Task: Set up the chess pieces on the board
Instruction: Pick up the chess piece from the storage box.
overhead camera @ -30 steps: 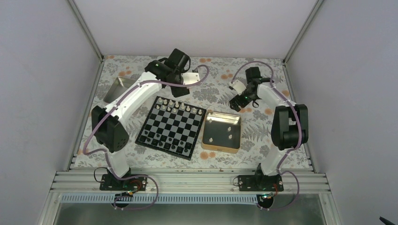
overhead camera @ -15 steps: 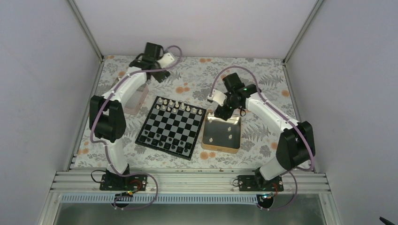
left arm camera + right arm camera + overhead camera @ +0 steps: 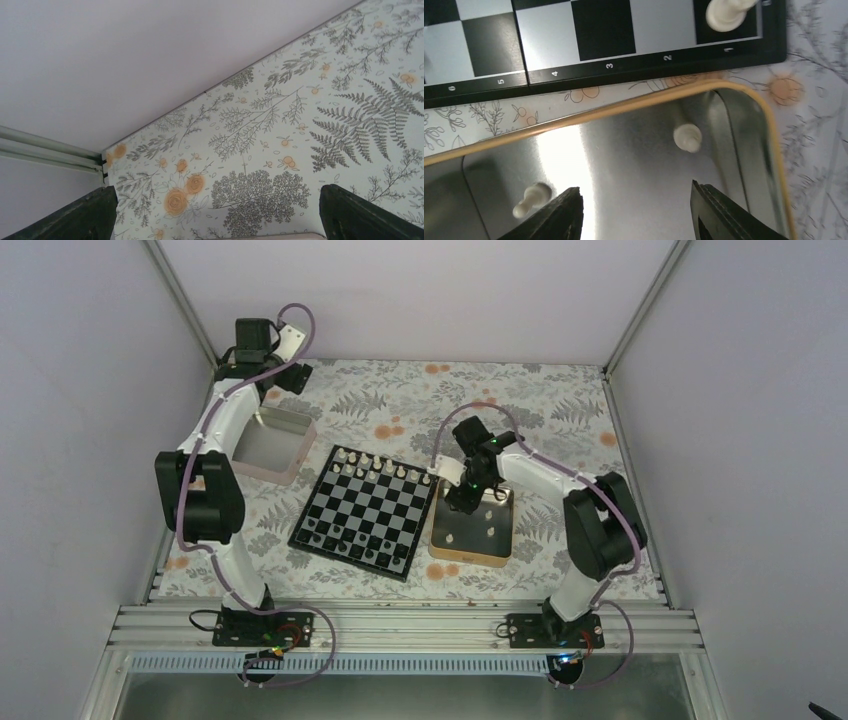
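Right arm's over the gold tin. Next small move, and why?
Likely ease the right end effector down and ahead until the white chess piece sits between its open fingers. The piece is in the gold tin just beyond the fingertips, nearer one finger; nothing is gripped yet.

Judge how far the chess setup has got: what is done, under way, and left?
Done: white pieces stand in two rows along the board's far edge. Under way: the right gripper hovers open and empty over the gold tin. Left: four loose pieces lie in that tin. The left gripper is open, away at the far corner.
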`<move>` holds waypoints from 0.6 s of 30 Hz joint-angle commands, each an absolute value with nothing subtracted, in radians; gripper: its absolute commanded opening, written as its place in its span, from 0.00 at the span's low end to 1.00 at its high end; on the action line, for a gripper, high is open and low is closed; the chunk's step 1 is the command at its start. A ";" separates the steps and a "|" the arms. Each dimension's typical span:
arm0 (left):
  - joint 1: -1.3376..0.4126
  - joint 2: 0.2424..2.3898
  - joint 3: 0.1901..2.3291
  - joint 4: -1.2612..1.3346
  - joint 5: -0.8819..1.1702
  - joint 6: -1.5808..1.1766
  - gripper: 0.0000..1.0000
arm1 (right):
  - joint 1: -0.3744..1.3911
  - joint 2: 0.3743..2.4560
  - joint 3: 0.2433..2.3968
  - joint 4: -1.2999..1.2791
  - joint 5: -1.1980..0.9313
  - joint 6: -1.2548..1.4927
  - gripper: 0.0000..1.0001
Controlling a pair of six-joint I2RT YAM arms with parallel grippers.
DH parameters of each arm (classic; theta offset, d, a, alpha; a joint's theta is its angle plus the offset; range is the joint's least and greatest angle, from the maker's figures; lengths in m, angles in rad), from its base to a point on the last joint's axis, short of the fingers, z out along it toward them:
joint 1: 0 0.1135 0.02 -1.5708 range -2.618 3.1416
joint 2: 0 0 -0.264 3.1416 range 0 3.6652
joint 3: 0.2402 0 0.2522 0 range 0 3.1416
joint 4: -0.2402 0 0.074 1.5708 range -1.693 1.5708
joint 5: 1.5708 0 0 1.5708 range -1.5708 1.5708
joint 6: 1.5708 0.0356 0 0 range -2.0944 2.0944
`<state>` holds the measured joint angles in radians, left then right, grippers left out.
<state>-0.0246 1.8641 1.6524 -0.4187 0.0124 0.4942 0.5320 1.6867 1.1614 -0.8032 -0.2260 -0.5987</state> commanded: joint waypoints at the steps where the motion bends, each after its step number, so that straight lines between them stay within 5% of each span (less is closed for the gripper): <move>1: 0.030 1.832 1.634 -0.373 0.124 0.428 1.00 | 0.559 1.749 1.163 -0.752 -0.256 -0.582 0.56; 18: 0.074 1.765 1.573 -0.344 0.161 0.417 1.00 | 0.566 1.805 1.202 -0.682 -0.159 -0.558 0.52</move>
<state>0.0685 1.8156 1.5848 -0.3828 0.1341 0.4324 0.5556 1.7916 1.1759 -0.7109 -0.1844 -0.5743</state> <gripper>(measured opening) 0.999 0.528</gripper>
